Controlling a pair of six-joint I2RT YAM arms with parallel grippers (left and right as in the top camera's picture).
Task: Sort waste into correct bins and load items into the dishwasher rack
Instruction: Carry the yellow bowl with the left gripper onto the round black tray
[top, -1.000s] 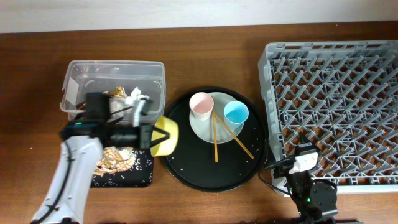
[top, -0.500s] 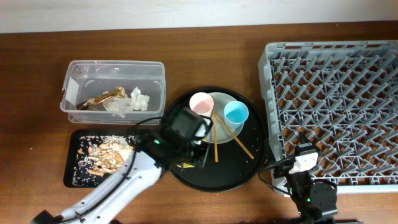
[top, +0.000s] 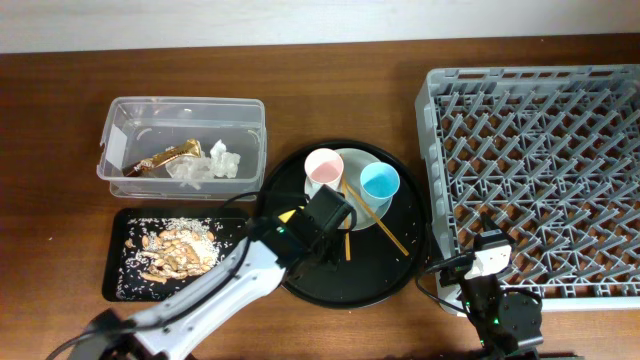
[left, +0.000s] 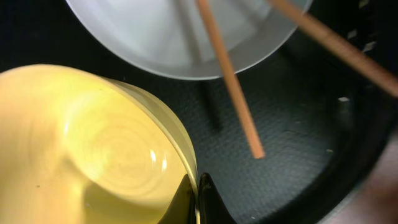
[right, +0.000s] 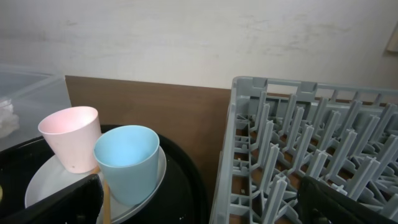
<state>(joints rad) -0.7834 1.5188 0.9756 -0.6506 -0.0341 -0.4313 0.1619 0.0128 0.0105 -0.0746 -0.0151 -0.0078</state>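
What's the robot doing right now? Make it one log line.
left gripper: shut on yellow bowl | place: at round black tray | right gripper: open, beside dishwasher rack

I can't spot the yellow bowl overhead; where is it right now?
In the left wrist view the yellow bowl fills the lower left, its rim pinched in the left pincer, over the round black tray beside the plate.

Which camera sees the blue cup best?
The right wrist camera: the blue cup is close and seen from the side, nearly whole. The overhead view shows only its small round top. The left wrist view misses it.
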